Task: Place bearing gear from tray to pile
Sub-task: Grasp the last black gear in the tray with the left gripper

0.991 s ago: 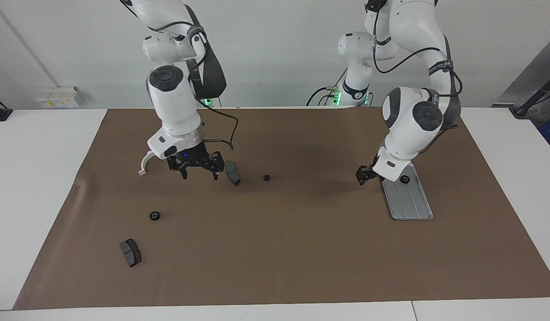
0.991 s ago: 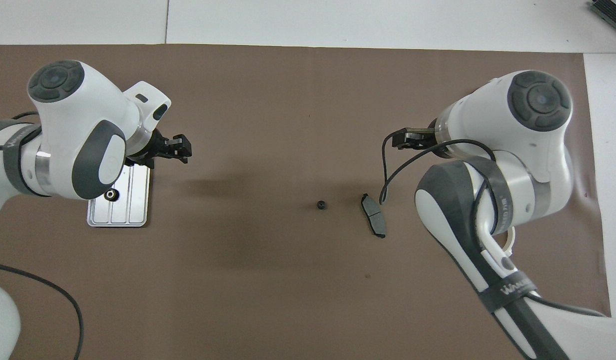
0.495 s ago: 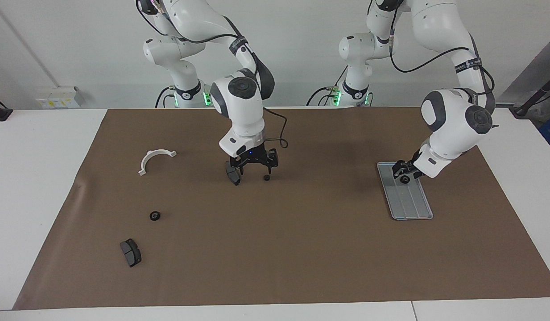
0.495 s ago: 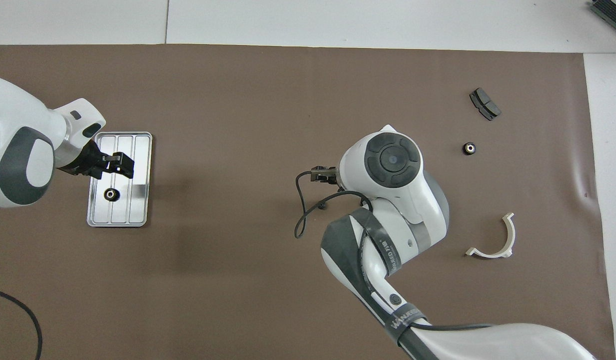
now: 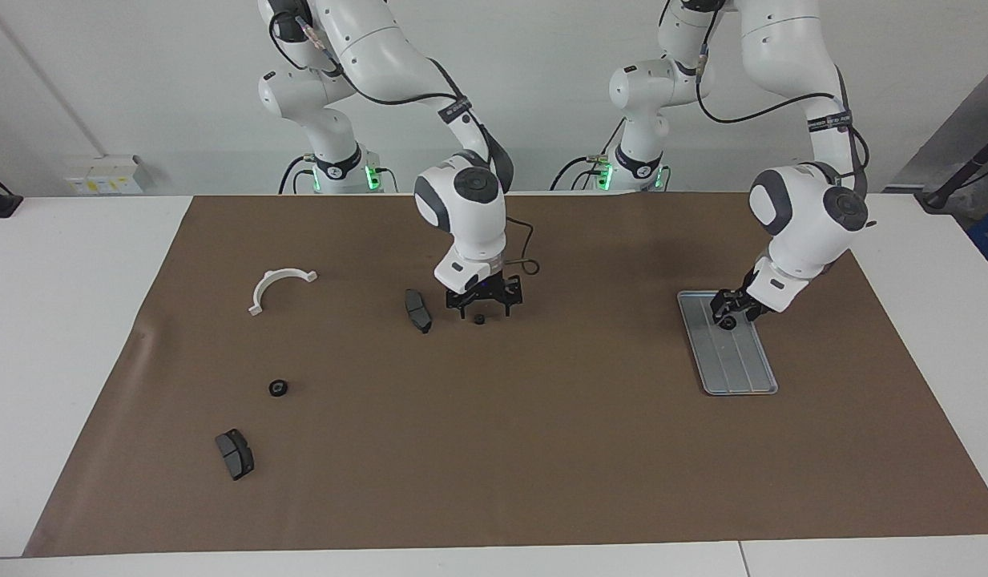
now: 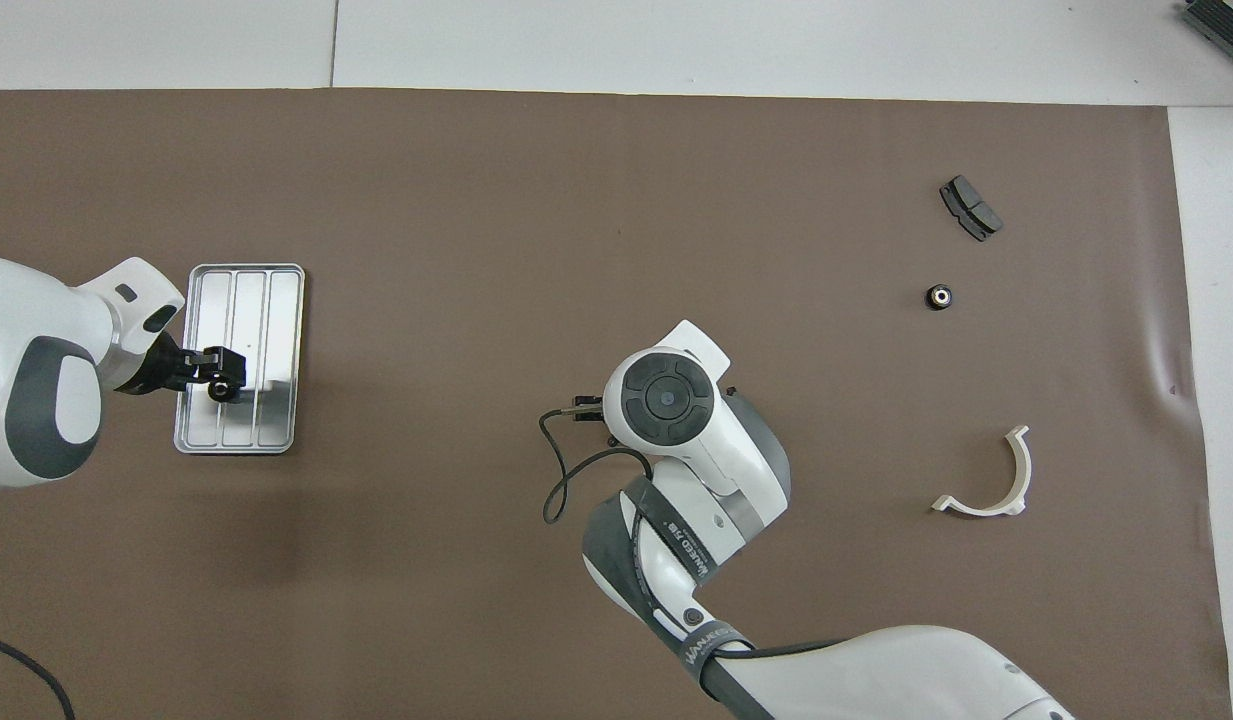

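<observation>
The tray (image 5: 732, 353) lies on the brown mat (image 5: 510, 449) toward the left arm's end of the tabletop, its long side running away from the robots. One small black bearing gear (image 5: 727, 323) sits in the tray, in the half nearer the robots. The left claw (image 5: 732, 311) is down at that gear, its fingers standing on either side of it – partly open, and whether they already press on the gear I cannot tell.

The right claw (image 5: 485, 307) hangs low over the middle of the mat with its fingers spread wide and nothing between them; a second small gear (image 5: 479, 319) lies on the mat right under it. Just beside this gear, toward the right arm's end, lies a dark brake pad (image 5: 417, 310).

The rest of the pile is scattered toward the right arm's end of the tabletop – a white half-ring bracket (image 5: 278, 286) near the robots' edge of the mat, another black gear (image 5: 278, 388) farther out, and a second brake pad (image 5: 235, 453) farther still, toward the mat's corner.
</observation>
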{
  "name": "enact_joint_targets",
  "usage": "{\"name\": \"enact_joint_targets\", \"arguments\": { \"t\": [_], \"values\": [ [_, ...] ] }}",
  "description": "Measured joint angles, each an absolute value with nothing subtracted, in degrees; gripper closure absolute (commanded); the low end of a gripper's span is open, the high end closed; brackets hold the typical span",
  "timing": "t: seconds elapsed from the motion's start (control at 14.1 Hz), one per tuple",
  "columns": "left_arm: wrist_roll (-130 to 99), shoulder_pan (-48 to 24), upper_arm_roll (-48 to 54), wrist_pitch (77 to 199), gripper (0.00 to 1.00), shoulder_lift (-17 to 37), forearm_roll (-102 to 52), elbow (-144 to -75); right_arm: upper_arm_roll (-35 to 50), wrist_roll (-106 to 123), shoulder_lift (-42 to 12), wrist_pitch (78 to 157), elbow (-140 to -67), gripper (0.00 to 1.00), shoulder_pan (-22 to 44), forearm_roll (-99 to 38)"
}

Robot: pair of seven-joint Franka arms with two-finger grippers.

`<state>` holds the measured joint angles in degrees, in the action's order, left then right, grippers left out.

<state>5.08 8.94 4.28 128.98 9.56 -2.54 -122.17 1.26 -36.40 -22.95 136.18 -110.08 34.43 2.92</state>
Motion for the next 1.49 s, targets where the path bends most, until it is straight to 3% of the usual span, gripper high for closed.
{"name": "enact_joint_targets", "arguments": {
  "t": [0.14, 0.35, 0.92, 1.49],
  "values": [
    [4.4, 9.8, 4.3, 130.5, 0.28, 9.1, -2.5, -123.2, 1.0, -36.4, -23.2, 136.0, -110.1, 0.08, 34.4, 3.5],
    [-0.3, 9.9, 4.5, 133.8, 0.30, 8.8, -2.5, -124.8, 1.0, -36.4, -23.1, 135.1, -110.1, 0.28, 34.4, 3.5],
    [-5.6, 9.5, 5.0, 136.9, 0.38, 8.8, -2.5, -126.7, 1.0, -36.4, -22.9, 133.9, -110.0, 0.57, 34.5, 3.5],
    [-5.7, 9.1, 5.2, 140.6, 0.54, 8.1, -2.5, -129.9, 1.0, -36.4, -22.8, 133.8, -109.9, 0.58, 34.6, 3.5]
  ]
}}
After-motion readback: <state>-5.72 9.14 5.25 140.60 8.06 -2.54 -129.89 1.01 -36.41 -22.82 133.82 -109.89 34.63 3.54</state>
